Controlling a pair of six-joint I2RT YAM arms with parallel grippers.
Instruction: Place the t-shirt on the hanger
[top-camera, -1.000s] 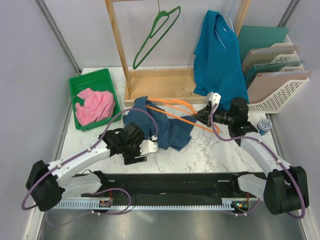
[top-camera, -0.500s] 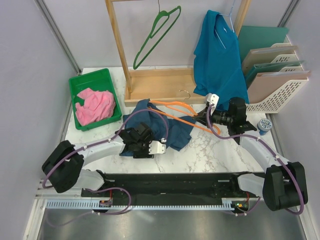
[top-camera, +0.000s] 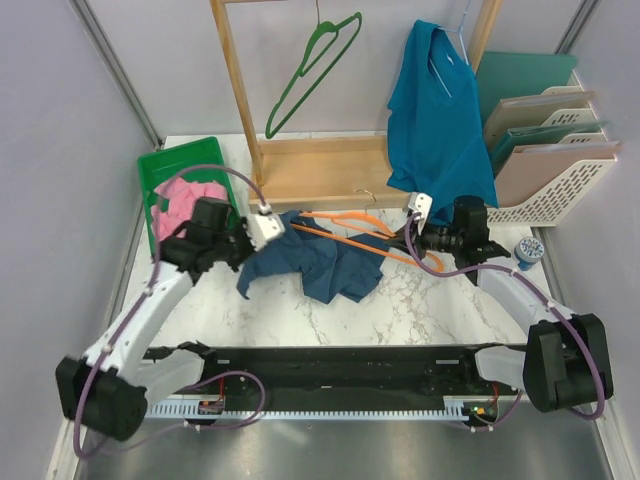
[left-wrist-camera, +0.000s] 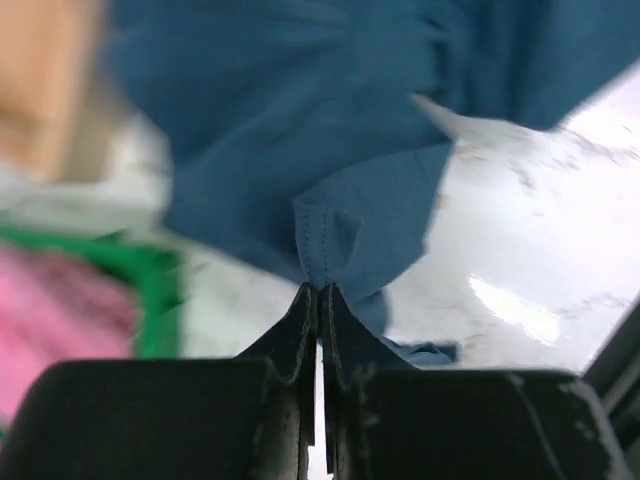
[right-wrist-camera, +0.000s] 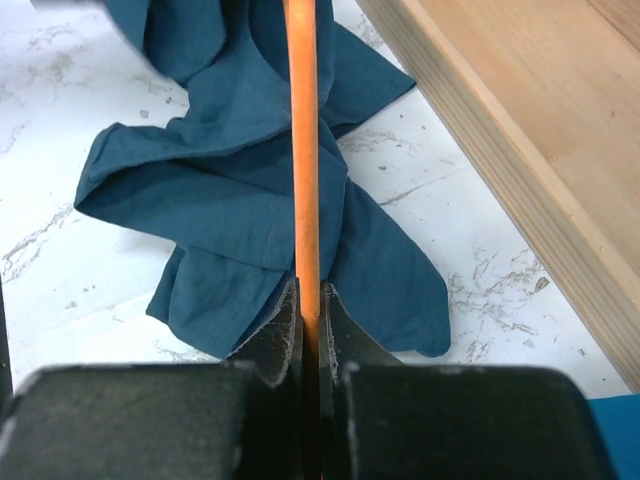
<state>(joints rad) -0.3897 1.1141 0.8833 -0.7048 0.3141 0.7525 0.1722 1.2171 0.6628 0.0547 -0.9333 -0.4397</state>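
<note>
Looking down on a white bench (top-camera: 420, 300) with a wood rack (top-camera: 320, 170) standing at the back. Hanging from the rack: a teal shirt (top-camera: 435, 120) on the right side and a green hanger (top-camera: 310, 70) near the middle.

Lying crumpled on the bench just in front of the rack, between the two arms: the t-shirt (top-camera: 320, 255), dark blue and all bunched up.

Standing at the far right of the bench, a file holder (top-camera: 560, 170). Sitting at the far left, a green tray (top-camera: 160, 170) with a pink cloth (top-camera: 185, 195) inside.

Resting across the top of the t-shirt: the hanger (top-camera: 345, 215), thin and orange, with its hook by the foot of the rack and one end reaching toward the right arm.

Reaching in at the left edge of the t-shirt, the left fingers (left-wrist-camera: 318, 300). Pressed tight together, with a small fold of the blue hem pinched between the tips. Showing blurry behind that fold: the tray and pink cloth on one side, white bench on the other.

Reaching in from the right, the right fingers (right-wrist-camera: 298, 310). Closed on the orange bar of the hanger, with only the thin bar between them. Running straight away from the tips, over the blue cloth, with the rack's wood base just to the side.
</note>
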